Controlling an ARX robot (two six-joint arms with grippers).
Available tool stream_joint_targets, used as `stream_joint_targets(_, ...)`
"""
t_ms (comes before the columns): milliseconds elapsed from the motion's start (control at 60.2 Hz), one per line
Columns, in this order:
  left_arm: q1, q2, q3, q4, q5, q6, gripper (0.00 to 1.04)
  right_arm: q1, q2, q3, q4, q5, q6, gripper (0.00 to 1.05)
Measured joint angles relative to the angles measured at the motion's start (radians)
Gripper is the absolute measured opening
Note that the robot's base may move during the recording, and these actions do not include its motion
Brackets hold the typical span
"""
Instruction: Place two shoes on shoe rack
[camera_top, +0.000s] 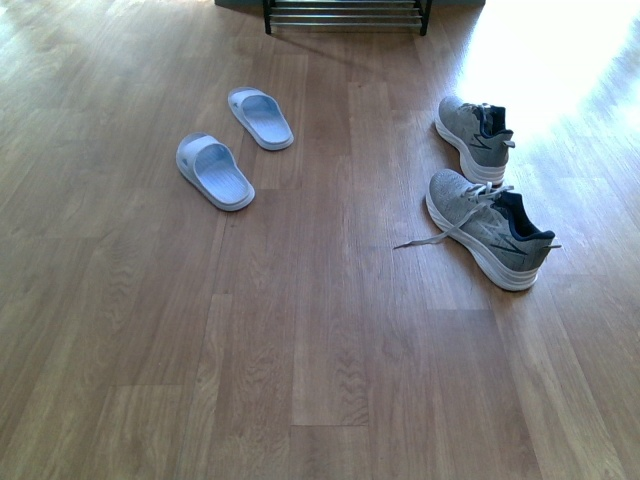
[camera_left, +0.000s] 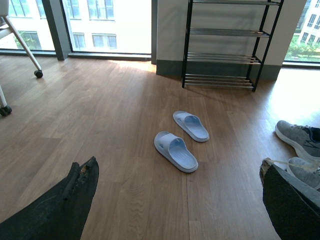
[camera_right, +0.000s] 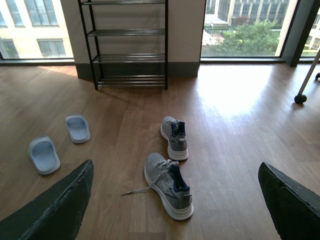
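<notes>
While left gripper (camera_left: 177, 165) and right gripper (camera_right: 175, 167) are gaping wide, holding nothing, two grey sneakers (camera_top: 490, 230) (camera_top: 475, 138) and two blue slippers (camera_top: 213, 172) (camera_top: 261, 118) are lying before one shoe rack (camera_top: 345, 15), chair casters (camera_left: 37, 74) (camera_right: 300, 98) flanking it.

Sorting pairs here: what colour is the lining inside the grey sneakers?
Dark navy, clearest on the nearer sneaker in the right wrist view.

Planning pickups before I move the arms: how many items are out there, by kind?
Sneakers: 2
Slippers: 2
Rack: 1
Total: 5
</notes>
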Motion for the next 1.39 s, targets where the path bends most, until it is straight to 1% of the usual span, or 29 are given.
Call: stream_joint_targets(1394, 0.000, 0.000, 0.000, 0.000, 0.000, 0.000, 0.95, 0.000, 0.000, 0.000, 0.000, 0.000, 0.000, 0.96)
